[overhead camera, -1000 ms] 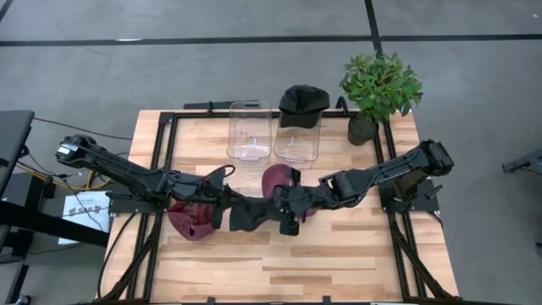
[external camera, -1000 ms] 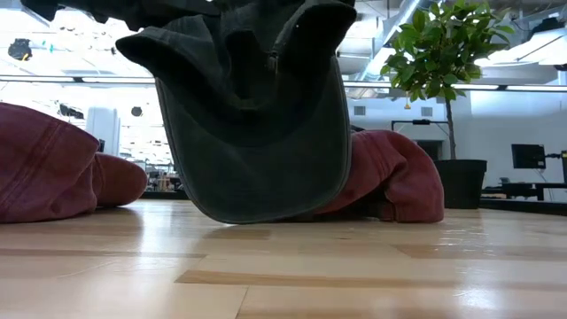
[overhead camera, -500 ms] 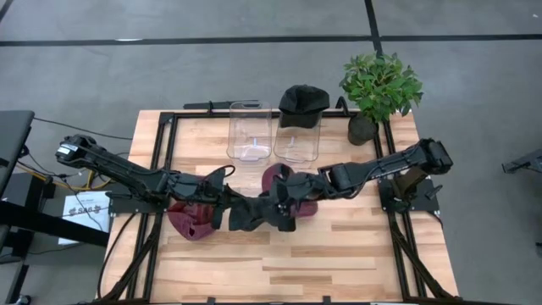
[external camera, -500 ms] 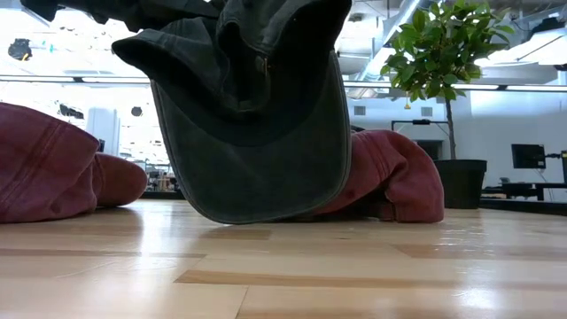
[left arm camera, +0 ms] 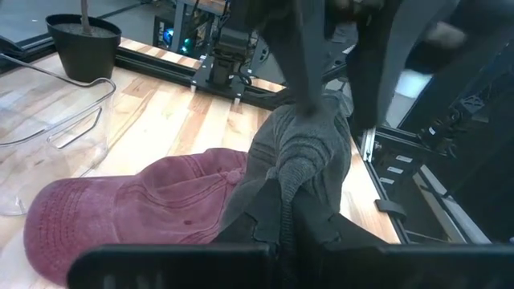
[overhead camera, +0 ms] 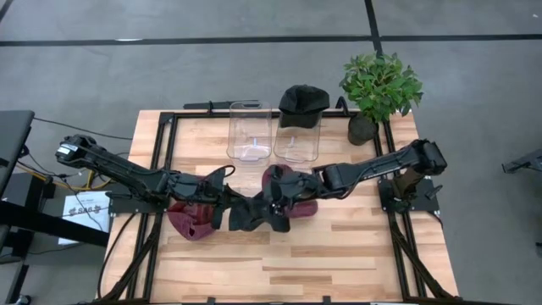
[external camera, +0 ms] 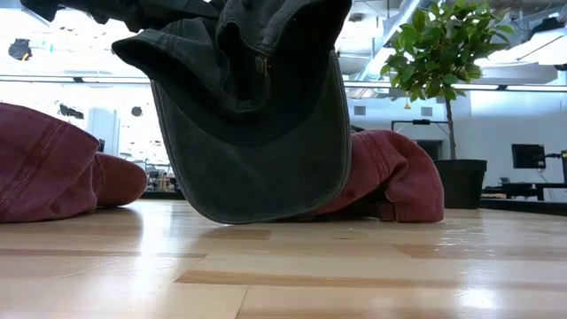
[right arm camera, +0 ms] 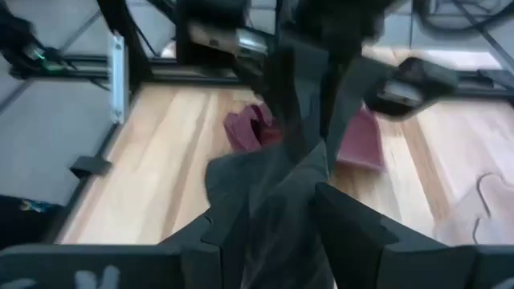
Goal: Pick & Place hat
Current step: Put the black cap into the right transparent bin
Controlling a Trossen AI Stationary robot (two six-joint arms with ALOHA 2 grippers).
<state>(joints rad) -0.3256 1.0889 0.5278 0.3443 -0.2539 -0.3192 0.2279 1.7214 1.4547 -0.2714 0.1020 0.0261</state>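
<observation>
Dark hat [external camera: 252, 115] hanging brim-down, pinched by left claw [overhead camera: 230, 207].

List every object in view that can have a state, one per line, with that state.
Dark grey cloth cap: lifted, held by the left gripper.
Left gripper: shut on it.
Right gripper: partly open at it.
Two maroon caps: lying on table.
Two clear containers: one empty, one capped.

right end effector [overhead camera: 273, 206] advanced onto dark hat [overhead camera: 251, 216]
</observation>
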